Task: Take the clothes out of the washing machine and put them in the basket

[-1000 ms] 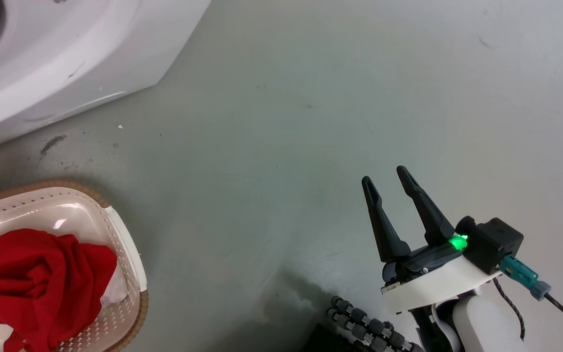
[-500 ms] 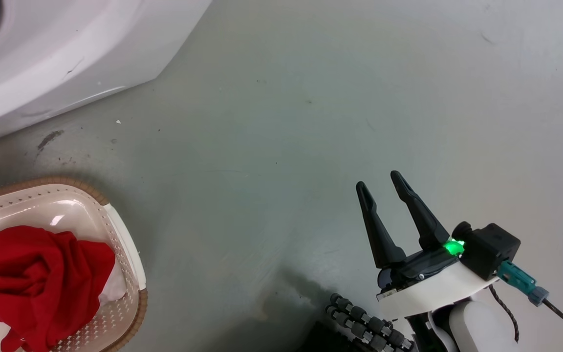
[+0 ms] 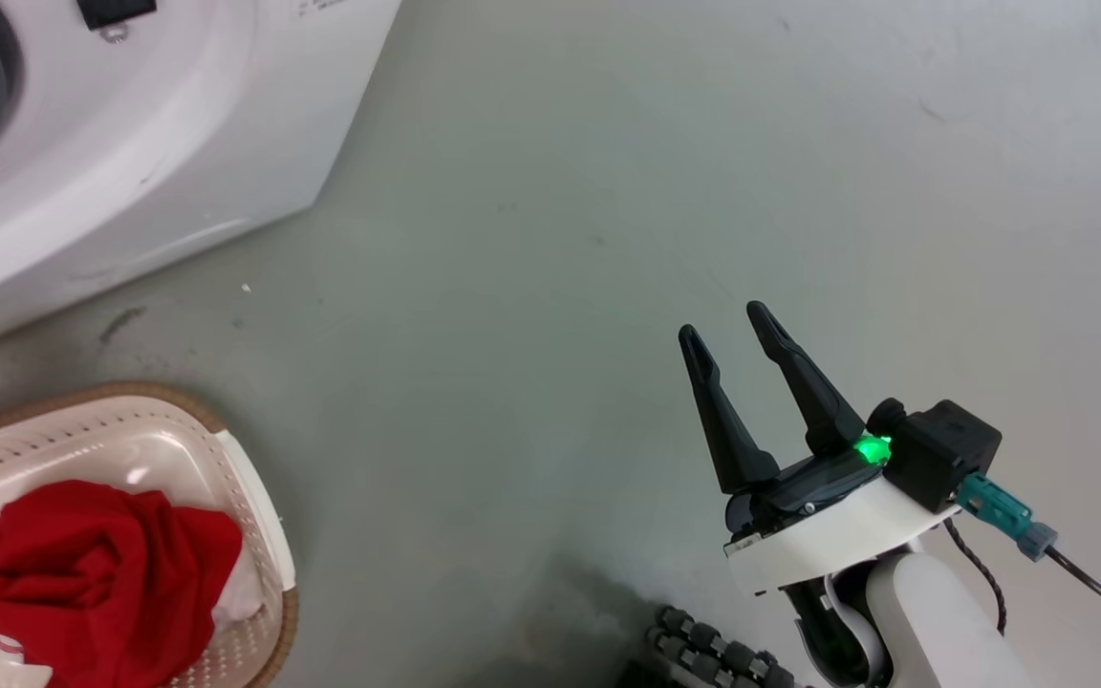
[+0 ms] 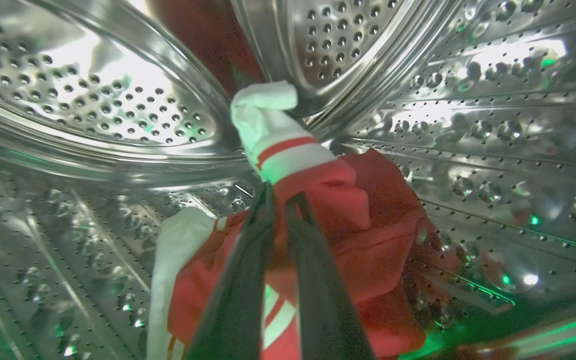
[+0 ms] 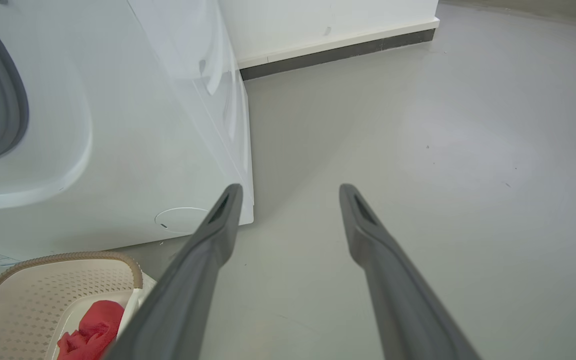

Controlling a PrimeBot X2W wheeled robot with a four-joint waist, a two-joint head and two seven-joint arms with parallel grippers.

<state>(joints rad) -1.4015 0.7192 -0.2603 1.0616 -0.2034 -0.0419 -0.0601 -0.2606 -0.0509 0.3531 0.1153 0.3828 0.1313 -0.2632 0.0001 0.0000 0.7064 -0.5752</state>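
Observation:
In the left wrist view my left gripper (image 4: 282,196) is inside the washing machine's perforated steel drum (image 4: 93,100). Its two dark fingers are pinched together on the clothes (image 4: 368,225), a red garment with a white striped cuff lying on the drum wall. The white washing machine (image 3: 130,143) fills the upper left of the head view, with the basket (image 3: 82,430) on the floor in front of it. More red clothes (image 3: 101,573) lie in the basket. My right gripper (image 3: 721,320) hangs open over bare floor, right of the basket, holding nothing.
Grey floor (image 3: 560,191) stretches to the right of the machine. A white wall with a dark skirting strip (image 5: 338,47) runs behind it. A ribbed black cable (image 3: 713,650) lies by my base at the bottom edge.
The head camera has shifted, so the machine and basket sit lower in the picture. My right gripper has stayed open, shifting slightly up and left in the picture.

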